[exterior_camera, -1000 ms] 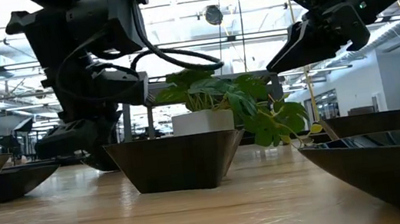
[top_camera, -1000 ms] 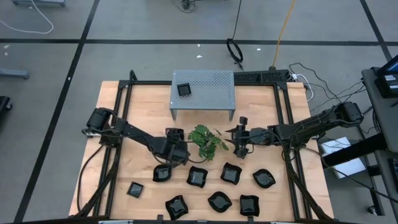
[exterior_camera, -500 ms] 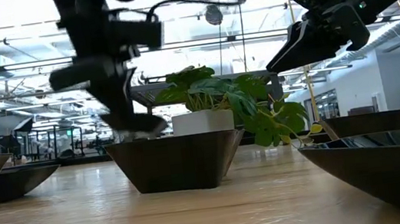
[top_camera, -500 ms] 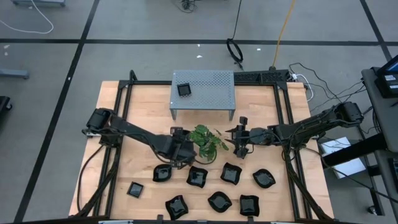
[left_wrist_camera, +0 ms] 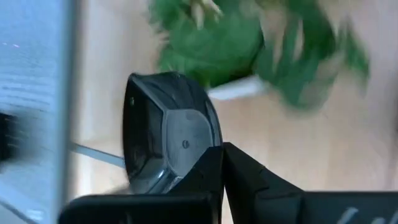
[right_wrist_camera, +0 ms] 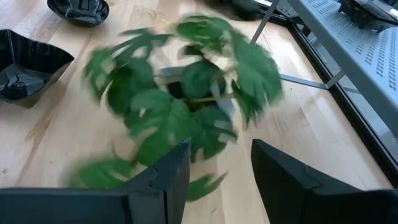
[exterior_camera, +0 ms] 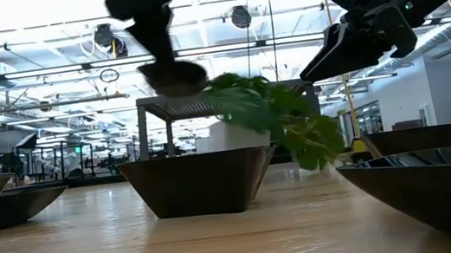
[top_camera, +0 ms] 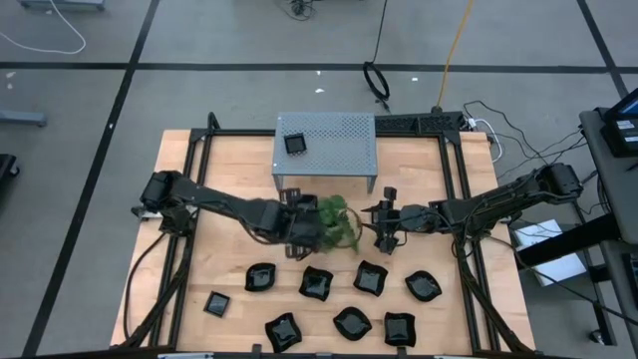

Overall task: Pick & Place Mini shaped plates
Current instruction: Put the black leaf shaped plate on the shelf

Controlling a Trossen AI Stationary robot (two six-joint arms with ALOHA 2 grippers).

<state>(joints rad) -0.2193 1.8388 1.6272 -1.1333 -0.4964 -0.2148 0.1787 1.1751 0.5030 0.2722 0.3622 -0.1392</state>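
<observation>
The left jaws (left_wrist_camera: 217, 171) are clamped narrowly on the rim of a mini shaped plate (left_wrist_camera: 165, 127), which is held above the table (top_camera: 229, 179), just beside the plant (top_camera: 337, 221) and in front of the perforated shelf (top_camera: 334, 140). The right jaws (right_wrist_camera: 214, 171) are held part open and empty over the plant's other side. The plate is judged light, stiff, glossy and slippery, and likely breakable; a pinch across the raised rim is judged best. One plate (top_camera: 295, 144) lies on the shelf; eight more (top_camera: 369, 278) are spread on the table nearer the front edge. The table is pale wood inside a black frame (top_camera: 451, 189). Beyond it, a large hall with ceiling lights is seen.
</observation>
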